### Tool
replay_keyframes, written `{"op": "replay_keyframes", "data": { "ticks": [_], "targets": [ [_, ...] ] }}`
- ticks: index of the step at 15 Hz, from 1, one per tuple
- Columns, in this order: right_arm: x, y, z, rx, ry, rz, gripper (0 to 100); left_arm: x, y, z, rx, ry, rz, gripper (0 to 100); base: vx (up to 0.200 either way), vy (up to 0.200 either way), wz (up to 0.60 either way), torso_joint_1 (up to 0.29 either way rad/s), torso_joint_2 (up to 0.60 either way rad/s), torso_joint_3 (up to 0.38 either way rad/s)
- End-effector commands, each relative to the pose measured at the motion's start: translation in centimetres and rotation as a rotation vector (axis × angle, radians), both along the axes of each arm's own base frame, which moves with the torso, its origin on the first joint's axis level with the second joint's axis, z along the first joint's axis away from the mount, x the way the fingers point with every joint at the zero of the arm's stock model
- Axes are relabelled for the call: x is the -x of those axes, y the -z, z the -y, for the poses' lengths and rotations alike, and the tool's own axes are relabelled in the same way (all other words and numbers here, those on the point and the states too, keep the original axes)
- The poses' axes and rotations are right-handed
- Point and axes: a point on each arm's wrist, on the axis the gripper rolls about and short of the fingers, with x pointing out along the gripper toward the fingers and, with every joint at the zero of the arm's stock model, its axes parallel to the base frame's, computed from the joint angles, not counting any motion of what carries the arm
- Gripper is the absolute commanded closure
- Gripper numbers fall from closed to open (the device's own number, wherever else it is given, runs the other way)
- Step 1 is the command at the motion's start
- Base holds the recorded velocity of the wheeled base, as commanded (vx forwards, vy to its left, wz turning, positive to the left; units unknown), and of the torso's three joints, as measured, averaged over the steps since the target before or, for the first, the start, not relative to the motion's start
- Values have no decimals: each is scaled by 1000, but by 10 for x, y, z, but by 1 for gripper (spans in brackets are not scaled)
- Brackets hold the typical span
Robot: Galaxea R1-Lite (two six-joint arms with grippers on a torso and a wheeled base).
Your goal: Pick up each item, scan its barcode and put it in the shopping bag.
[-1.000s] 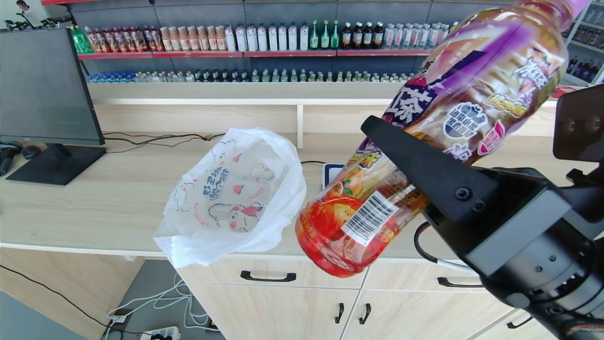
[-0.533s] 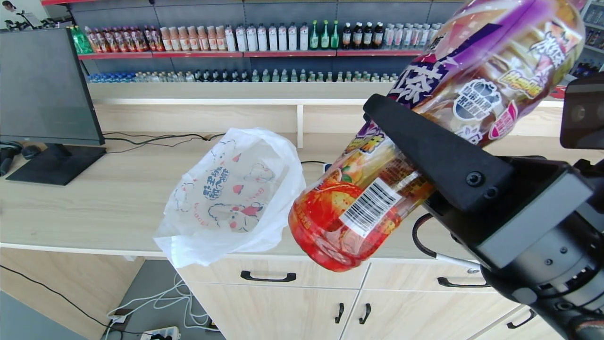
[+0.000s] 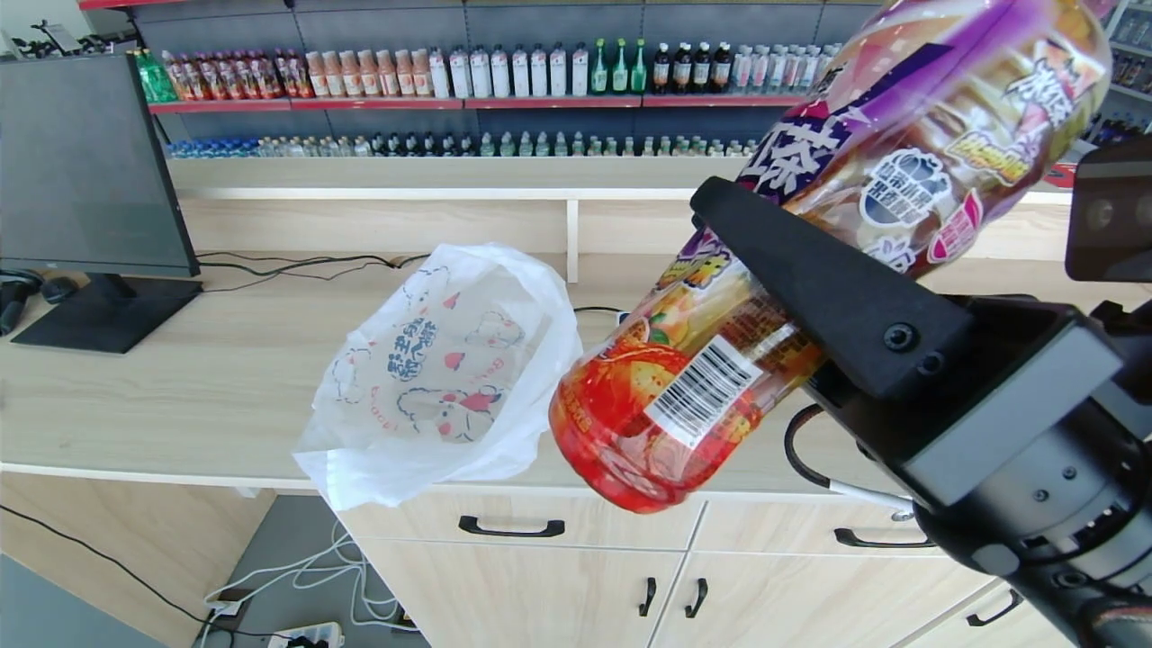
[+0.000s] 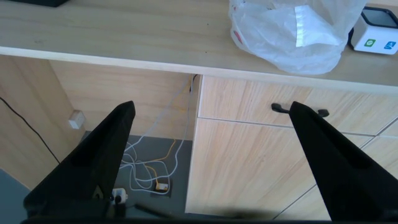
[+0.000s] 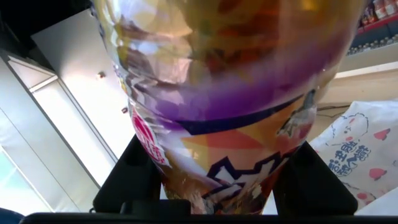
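A large drink bottle [image 3: 810,252] with a purple and orange label hangs tilted close before the head camera, its base toward the shopping bag and its barcode [image 3: 702,391] facing me. My right gripper [image 3: 792,270] is shut on the bottle's [image 5: 230,99] middle. The white plastic shopping bag [image 3: 450,369] with cartoon prints slumps on the wooden counter [image 3: 180,378], just left of the bottle's base. My left gripper [image 4: 211,162] is open, low in front of the cabinets, below the counter edge and the bag [image 4: 292,31]. A small white scanner [image 4: 376,34] sits beside the bag.
A black monitor [image 3: 90,180] stands at the counter's far left, with cables running behind the bag. Shelves of bottles [image 3: 468,72] line the back wall. Cabinet doors with black handles [image 3: 511,527] and floor cables [image 3: 297,576] lie under the counter.
The right gripper has held the bottle almost in place. Over the last half second it barely moved.
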Motion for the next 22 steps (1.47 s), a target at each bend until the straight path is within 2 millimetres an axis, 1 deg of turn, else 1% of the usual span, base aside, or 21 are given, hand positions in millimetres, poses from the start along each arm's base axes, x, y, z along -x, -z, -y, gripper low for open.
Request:
{"op": "replay_keyframes", "data": {
  "ticks": [1, 2, 4, 6, 7, 8, 11, 13, 15, 17, 19, 21, 22],
  "targets": [
    [-2, 6, -2, 18, 13, -17, 100, 0, 0, 0, 0, 0, 0, 0, 0, 0, 0, 0, 0, 0],
    [-3, 7, -2, 19, 21, -23, 100, 0, 0, 0, 1, 0, 0, 0, 0, 0, 0, 0, 0, 0],
    [-15, 16, -3, 54, 72, -31, 100, 0, 0, 0, 1, 0, 2, 0, 0, 0, 0, 0, 0, 0],
    [-37, 26, 2, 96, 162, -40, 100, 0, 0, 0, 0, 0, 0, 0, 0, 0, 0, 0, 0, 0],
    [-43, 28, 2, 105, 181, -38, 100, 0, 0, 0, 0, 0, 0, 0, 0, 0, 0, 0, 0, 0],
    [-50, 34, 2, 130, 205, -44, 100, 0, 0, 0, 1, 0, 0, 0, 0, 0, 0, 0, 0, 0],
    [-61, 53, -7, 210, 231, -49, 100, 0, 0, 0, 0, 0, 0, 0, 0, 0, 0, 0, 0, 0],
    [-68, 68, -12, 301, 265, -11, 100, 0, 0, 0, 1, 0, 0, 0, 0, 0, 0, 0, 0, 0],
    [-81, 83, -15, 405, 337, 52, 100, 0, 0, 0, 1, 0, 0, 0, 0, 0, 0, 0, 0, 0],
    [-96, 90, -11, 488, 424, 126, 100, 0, 0, 0, 1, 0, 0, 0, 0, 0, 0, 0, 0, 0],
    [-107, 86, -8, 491, 475, 156, 100, 0, 0, 0, 0, 0, 0, 0, 0, 0, 0, 0, 0, 0],
    [-131, 81, 0, 490, 565, 189, 100, 0, 0, 0, 1, 0, 0, 0, 0, 0, 0, 0, 0, 0],
    [-139, 80, 2, 488, 591, 197, 100, 0, 0, 0, 1, 0, 0, 0, 0, 0, 0, 0, 0, 0]
  ]
}}
